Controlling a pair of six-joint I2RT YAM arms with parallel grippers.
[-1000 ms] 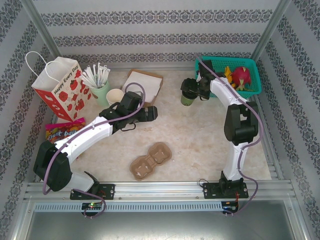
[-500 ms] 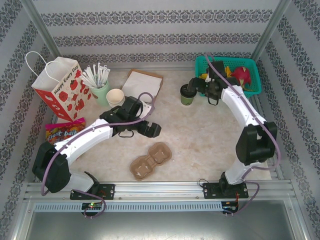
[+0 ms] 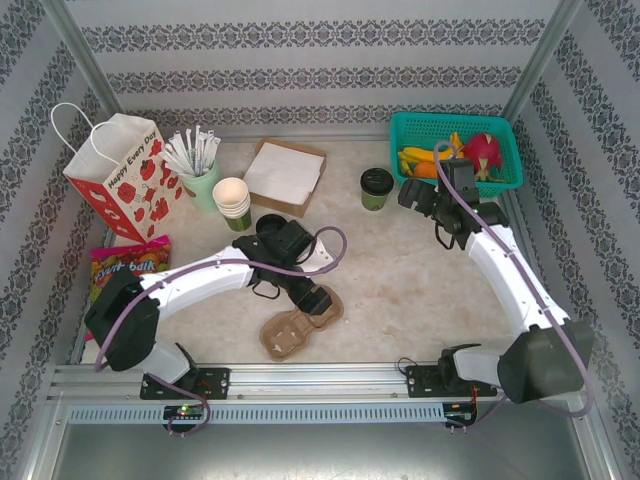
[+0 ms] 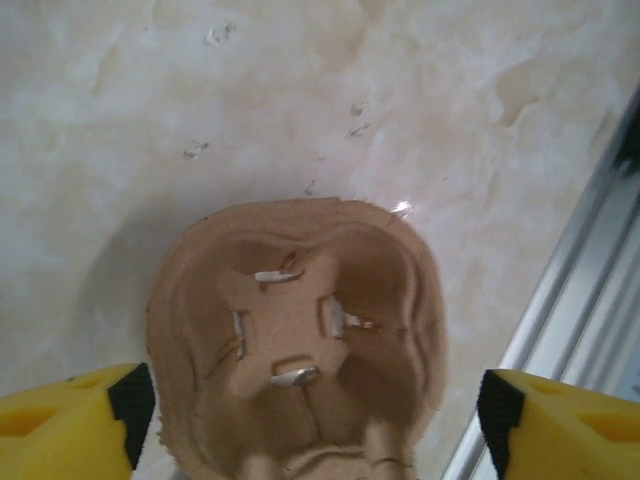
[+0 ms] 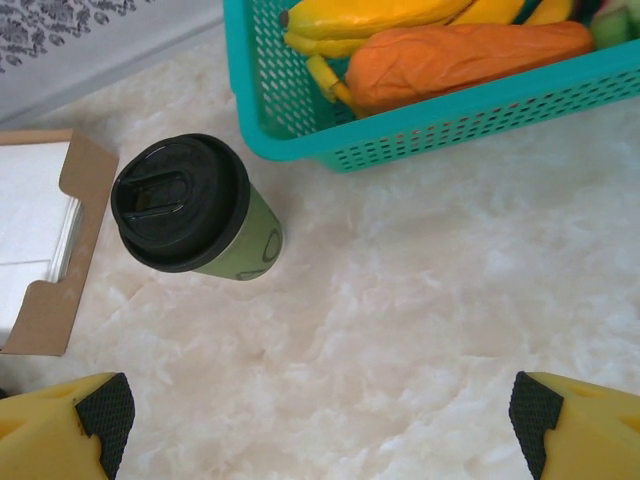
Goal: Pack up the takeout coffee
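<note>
1. The left gripper has moved over the brown moulded-pulp two-cup carrier. A second ago it hung farther back, above the bare table. Its fingers are spread, with one empty well between them, and they clamp nothing.
2. The right gripper has drawn back. A second ago its open fingers were at the small green paper cup with a round black plastic lid. Now they are open and empty.
3. The cup stands free ahead of these fingers and off-centre, not between them. It is well apart from the carrier.
4. The cup is upright: its long axis is vertical and the lid is on top. The sip opening seems to be turned away from the teal plastic basket just beyond.
5. Judgement: the cup must still travel to a well.
</note>
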